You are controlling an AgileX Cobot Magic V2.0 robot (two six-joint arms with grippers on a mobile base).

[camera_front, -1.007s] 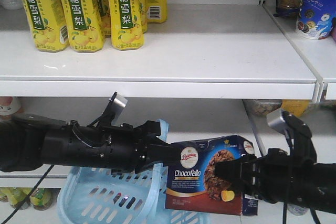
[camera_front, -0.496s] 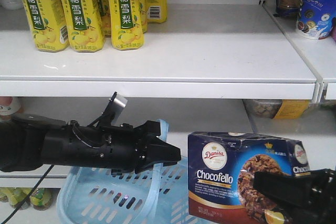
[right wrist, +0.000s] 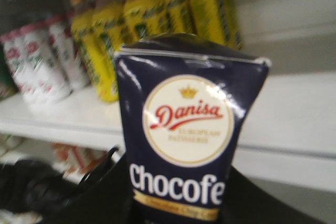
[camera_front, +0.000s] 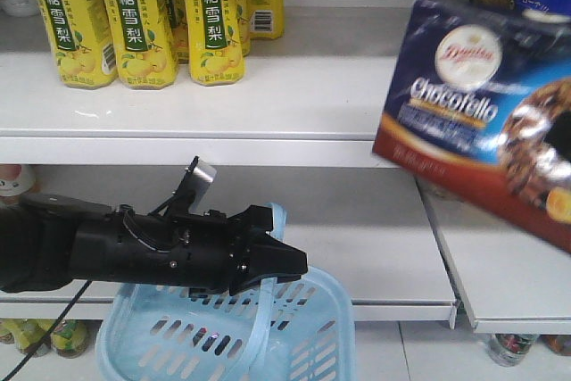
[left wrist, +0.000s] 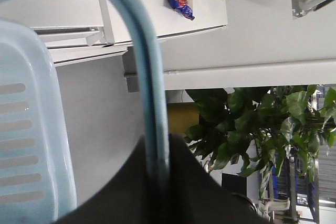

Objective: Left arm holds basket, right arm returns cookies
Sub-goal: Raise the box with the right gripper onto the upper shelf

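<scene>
Step in hand, by my read: the return leg; cookies (camera_front: 486,109) are up out of the basket (camera_front: 308,332), in mid-air at the right of the front view, level w/ the upper shelf (camera_front: 357,86) and tilted, blurred; not yet set down on any shelf. Right hand barely in view, only dark shapes under the carton in the right wrist view; carton sits there w/ its bottom between them, so it looks gripped, but jaws themselves can't be made out; can't tell for sure. Left hand (camera_front: 290,263) is closed on the basket's strap handle (left wrist: 152,103); the left wrist view shows the strap pinched between the dark fingers; basket hangs below.

Next move calls for: levelling the carton, picking a bare patch of shelf, clearing the shelf lip, then releasing; left just holds steady.

Writing: carton reads "Danisa" in a red-on-white oval w/ crown, "Chocofello" in white; yellow bottles (camera_front: 210,15) carry Chinese chars 冰糖雪梨 on green panels.
</scene>
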